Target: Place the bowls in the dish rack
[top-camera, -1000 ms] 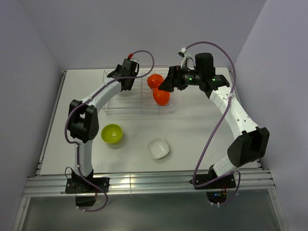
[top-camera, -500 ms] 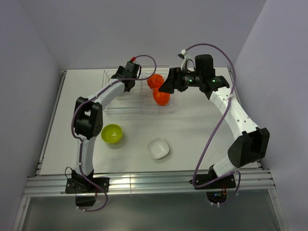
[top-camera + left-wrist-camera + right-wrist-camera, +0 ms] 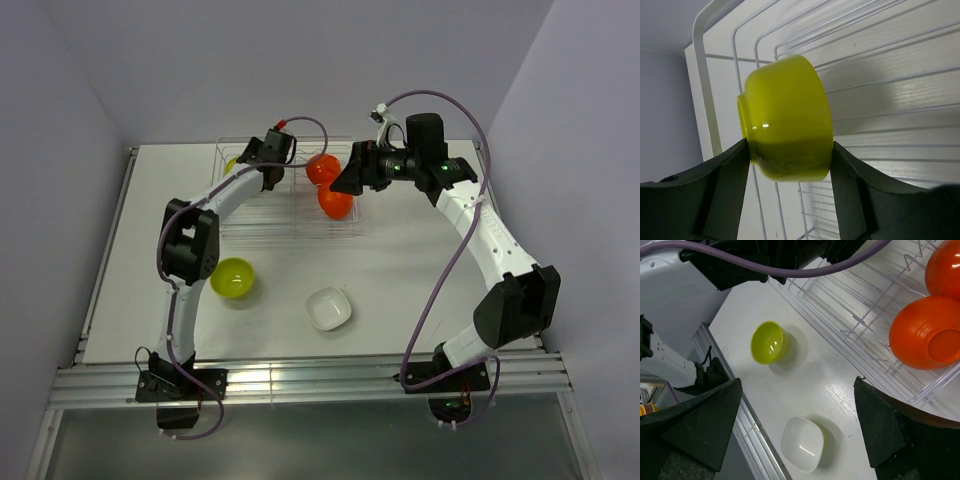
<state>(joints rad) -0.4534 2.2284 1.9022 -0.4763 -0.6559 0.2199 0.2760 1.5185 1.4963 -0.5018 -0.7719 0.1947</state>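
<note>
The white table (image 3: 400,270) stands between lilac walls. Our left gripper (image 3: 788,150) pinches a lime-green bowl (image 3: 785,105) from foot to rim, over the dish rack (image 3: 290,225) at its 11 o'clock corner. We judge the glossy plastic light, stiff and slippery, so a firm hold is needed. The right gripper (image 3: 796,385) gapes, empty.

Lime bowl (image 3: 232,163) (a mere sliver from above) mostly behind left gripper (image 3: 244,158)
</note>
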